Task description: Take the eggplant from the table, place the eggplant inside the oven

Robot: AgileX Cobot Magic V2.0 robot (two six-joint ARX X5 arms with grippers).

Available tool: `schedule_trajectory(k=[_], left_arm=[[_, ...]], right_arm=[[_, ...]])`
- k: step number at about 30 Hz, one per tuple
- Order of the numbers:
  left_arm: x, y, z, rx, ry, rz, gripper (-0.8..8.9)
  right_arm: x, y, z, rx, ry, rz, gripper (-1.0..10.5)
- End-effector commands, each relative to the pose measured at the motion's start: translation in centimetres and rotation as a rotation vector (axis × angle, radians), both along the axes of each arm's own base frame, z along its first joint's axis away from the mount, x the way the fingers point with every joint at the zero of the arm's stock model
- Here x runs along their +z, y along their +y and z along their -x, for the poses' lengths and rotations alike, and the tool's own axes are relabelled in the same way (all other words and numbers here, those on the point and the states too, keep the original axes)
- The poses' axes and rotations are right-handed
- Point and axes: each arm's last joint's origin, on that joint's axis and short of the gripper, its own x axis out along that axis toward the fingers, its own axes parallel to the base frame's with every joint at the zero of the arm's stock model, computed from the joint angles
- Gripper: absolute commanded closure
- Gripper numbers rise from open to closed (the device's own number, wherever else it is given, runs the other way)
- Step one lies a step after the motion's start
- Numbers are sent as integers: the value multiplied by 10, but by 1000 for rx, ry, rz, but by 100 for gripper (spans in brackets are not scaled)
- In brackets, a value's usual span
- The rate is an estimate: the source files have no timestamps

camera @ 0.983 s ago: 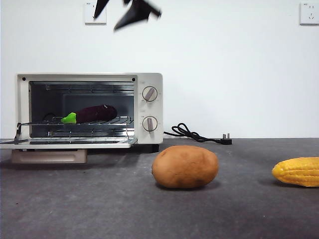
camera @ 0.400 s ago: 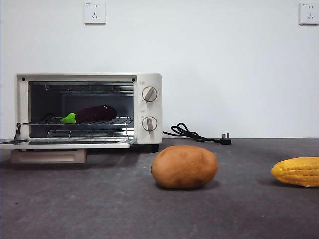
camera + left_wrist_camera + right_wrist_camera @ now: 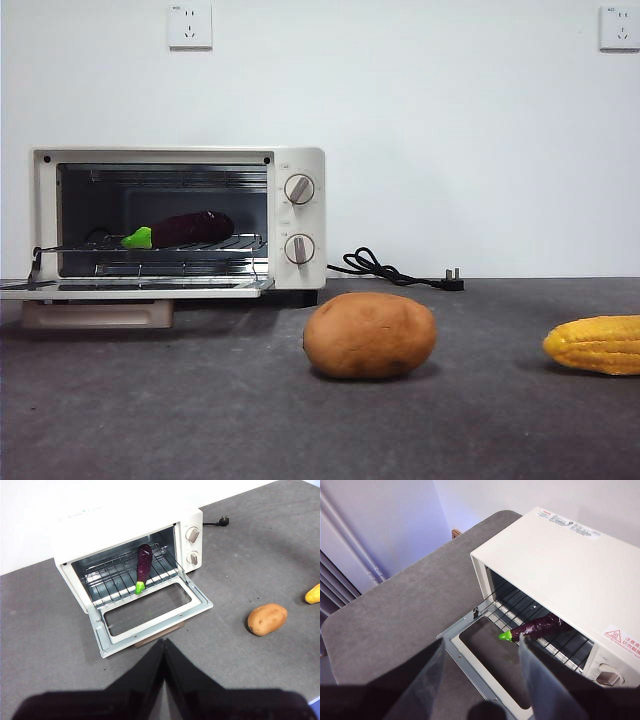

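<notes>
The dark purple eggplant (image 3: 190,228) with its green stem end lies on the wire rack inside the cream-white oven (image 3: 300,160), whose glass door (image 3: 130,288) hangs down flat and open. Nothing touches it. In the left wrist view the eggplant (image 3: 143,566) lies across the rack, and my left gripper (image 3: 164,642) is shut and empty, high above the table (image 3: 40,620) in front of the door. My right gripper (image 3: 480,652) is open and empty, hovering above the oven's door side, with the eggplant (image 3: 540,627) below it. Neither gripper shows in the front view.
A brown potato (image 3: 370,335) sits on the table in front of the oven's right side. A yellow corn cob (image 3: 597,344) lies at the far right. The oven's black cord and plug (image 3: 395,270) trail along the wall.
The dark gripper tips seen at the top of the front view a second ago have risen out of view. The eggplant has stayed on the rack.
</notes>
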Motion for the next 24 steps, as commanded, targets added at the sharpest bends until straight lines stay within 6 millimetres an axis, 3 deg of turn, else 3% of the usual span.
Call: schedule_trajectory(k=[1,7,15,20,24], left_arm=[[-1,0,-1,-11,-4,-14,819],[-1,0,-1,-49,-5,-18,819],[1,-1,-2,-77,-22,-11,819],[1,-1,-2,-79,-30,-8,819],[2,-1,-3,-79,-33,-6,819]], right_arm=[[5,-6,7,-5,17,-4,695],[28,-22,27,-42,-50,-18,698],[71,-65,94,-144,-176,61,698],[80,-100,140,-174,-194,100,698],[75,-125,169,-161,-173,114,698]])
